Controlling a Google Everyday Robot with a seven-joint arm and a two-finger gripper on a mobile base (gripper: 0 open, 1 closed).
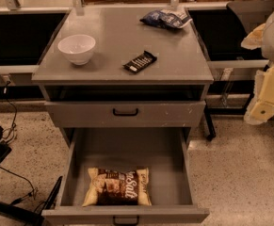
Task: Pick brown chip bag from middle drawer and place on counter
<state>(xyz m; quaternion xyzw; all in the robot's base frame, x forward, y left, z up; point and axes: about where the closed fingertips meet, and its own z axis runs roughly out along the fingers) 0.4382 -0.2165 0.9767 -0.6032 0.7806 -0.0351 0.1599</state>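
The brown chip bag (118, 187) lies flat on the floor of the pulled-out middle drawer (127, 149), near its front wall and a little left of centre. The drawer's black handle (125, 219) shows at the bottom edge. The counter (117, 36) is the grey top of the cabinet, above the drawer. My gripper (264, 108) hangs at the far right of the view, beside the cabinet higher than the counter top, well away from the bag and holding nothing that I can see.
On the counter stand a white bowl (77, 48) at the left, a small black bar with white stripes (140, 61) in the middle and a blue-and-white snack bag (166, 18) at the back right. A closed drawer (125, 113) sits above the open one. Cables (9, 126) lie on the floor at the left.
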